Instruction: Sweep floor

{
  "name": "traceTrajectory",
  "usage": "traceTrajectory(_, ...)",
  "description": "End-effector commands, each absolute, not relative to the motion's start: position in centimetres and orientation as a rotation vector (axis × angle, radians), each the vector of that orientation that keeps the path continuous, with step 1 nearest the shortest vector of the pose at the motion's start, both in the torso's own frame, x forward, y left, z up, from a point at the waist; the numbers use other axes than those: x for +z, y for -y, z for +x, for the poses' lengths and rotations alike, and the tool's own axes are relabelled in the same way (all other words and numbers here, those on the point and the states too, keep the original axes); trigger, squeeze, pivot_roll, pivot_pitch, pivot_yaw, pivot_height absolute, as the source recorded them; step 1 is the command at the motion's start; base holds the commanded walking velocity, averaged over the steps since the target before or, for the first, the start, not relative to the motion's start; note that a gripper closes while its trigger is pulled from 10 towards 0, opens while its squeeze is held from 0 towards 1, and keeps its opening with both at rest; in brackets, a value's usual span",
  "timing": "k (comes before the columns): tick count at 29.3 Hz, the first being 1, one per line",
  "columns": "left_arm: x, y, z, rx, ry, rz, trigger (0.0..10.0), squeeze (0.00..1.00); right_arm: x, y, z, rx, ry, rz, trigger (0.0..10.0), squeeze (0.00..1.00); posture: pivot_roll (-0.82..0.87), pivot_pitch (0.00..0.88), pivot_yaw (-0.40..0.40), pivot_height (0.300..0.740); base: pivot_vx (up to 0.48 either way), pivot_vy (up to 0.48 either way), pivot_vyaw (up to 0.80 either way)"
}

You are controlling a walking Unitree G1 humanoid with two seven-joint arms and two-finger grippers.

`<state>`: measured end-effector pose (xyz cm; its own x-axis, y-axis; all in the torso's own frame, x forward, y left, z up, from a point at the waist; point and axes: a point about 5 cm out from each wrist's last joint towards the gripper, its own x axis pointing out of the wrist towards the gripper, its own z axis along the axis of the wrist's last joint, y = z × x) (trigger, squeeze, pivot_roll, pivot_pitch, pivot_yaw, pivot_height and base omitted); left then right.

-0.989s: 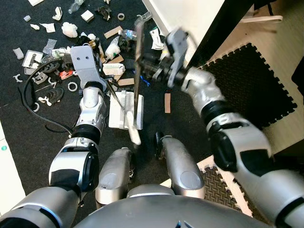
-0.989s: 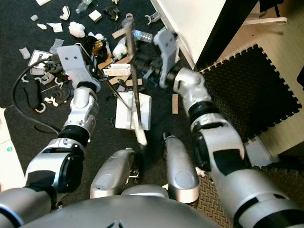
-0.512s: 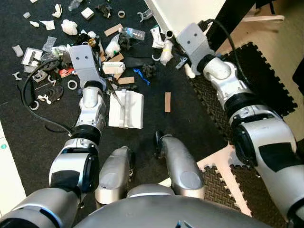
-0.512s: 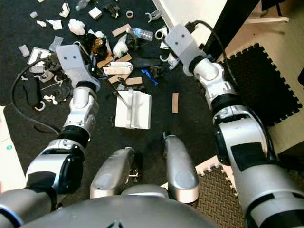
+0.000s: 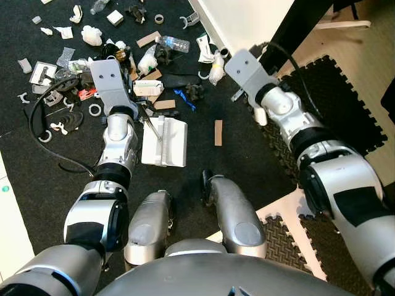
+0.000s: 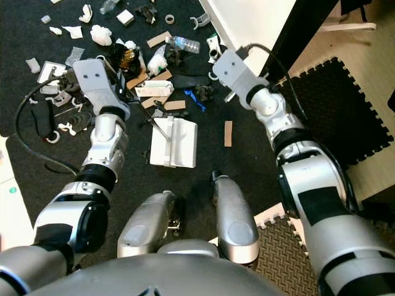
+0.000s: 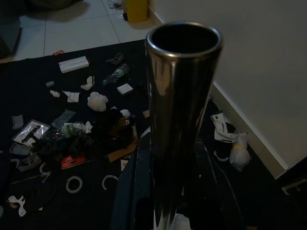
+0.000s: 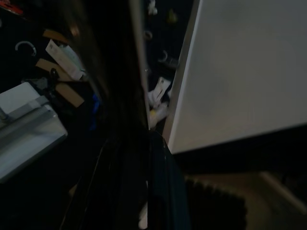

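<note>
The left gripper [image 7: 168,211] is closed around a shiny metal handle [image 7: 180,110], which runs down to the white dustpan [image 5: 164,142] lying on the black mat [image 5: 55,179] just short of the litter. The scattered litter [image 5: 133,55], paper scraps, cardboard strips, plastic rings and a bottle, lies beyond the dustpan toward the white wall [image 5: 241,18]. The right gripper [image 8: 139,158] is near the wall's base, with a dark, blurred shaft lying along its fingers, and whether they clamp it cannot be told.

Both silver arms are stretched forward and down. The left pincer [image 7: 180,211] is clamped round a shiny metal tube, wrist straight out. The right arm bends inward at the wrist, its pincer [image 8: 139,191] too dark to read.
</note>
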<state>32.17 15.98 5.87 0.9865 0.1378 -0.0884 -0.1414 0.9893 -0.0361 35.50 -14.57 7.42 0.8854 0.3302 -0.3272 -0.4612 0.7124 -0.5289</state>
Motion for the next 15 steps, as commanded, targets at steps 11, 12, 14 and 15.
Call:
traceTrajectory(11, 2.6, -15.9, 30.2, 0.154, -0.252, -0.039, 10.0, 0.00, 5.1, 11.7, 33.9, 0.525, -0.323, -0.238, 10.0, 0.00, 0.08, 0.219, -0.013, 0.740, 0.000, 0.000, 0.00)
traceTrajectory(12, 2.6, -15.9, 30.2, 0.154, -0.253, -0.042, 10.0, 0.00, 5.0, 10.9, 33.7, 0.544, -0.326, -0.138, 10.0, 0.00, 0.08, 0.219, -0.013, 0.740, 0.000, 0.000, 0.00)
traceTrajectory(14, 2.6, -15.8, 30.3, 0.154, -0.253, -0.044, 10.0, 0.00, 5.0, 10.2, 33.5, 0.562, -0.325, -0.052, 10.0, 0.00, 0.08, 0.221, -0.016, 0.740, 0.000, 0.000, 0.00)
traceTrajectory(15, 2.6, -15.8, 30.3, 0.154, -0.253, -0.044, 10.0, 0.00, 5.0, 9.9, 33.4, 0.573, -0.323, -0.019, 10.0, 0.00, 0.08, 0.221, -0.016, 0.740, 0.000, 0.000, 0.00)
